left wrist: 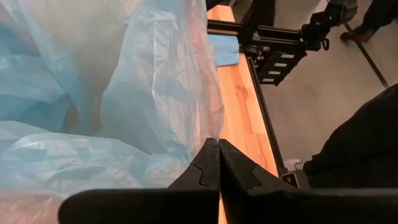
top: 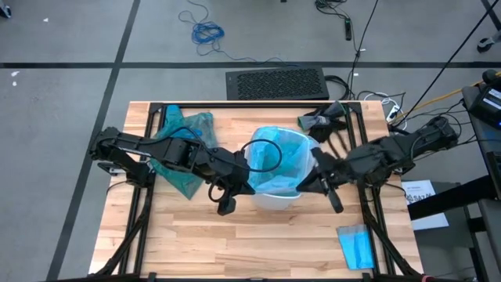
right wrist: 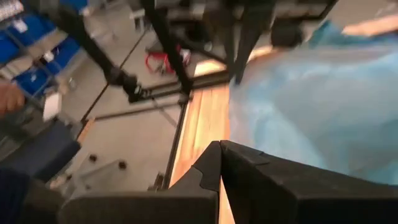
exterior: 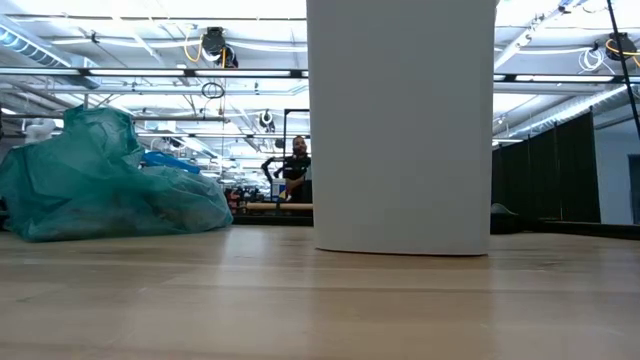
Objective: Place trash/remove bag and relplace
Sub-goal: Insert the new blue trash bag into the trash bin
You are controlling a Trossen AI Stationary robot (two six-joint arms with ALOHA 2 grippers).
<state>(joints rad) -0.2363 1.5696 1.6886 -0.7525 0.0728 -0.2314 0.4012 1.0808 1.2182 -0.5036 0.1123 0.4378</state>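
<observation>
Left gripper (left wrist: 219, 163) clamped on pale blue liner (top: 278, 157) at bin (exterior: 400, 125) rim, nine o'clock; right gripper (right wrist: 221, 165) likewise, five o'clock. Teal bag (top: 184, 145) at ten o'clock.

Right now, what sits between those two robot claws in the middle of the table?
In the high view, a white bin lined with pale sky-blue plastic sits between the left gripper and right gripper, each shut at the liner's edge.

We see a light wooden table (top: 235, 243) carrying a white bin (top: 275, 197) lined with pale blue plastic at its centre, a crumpled teal-green bag (top: 184, 133) toward its far left, and a small folded blue sheet (top: 357, 245) near its right front corner.
</observation>
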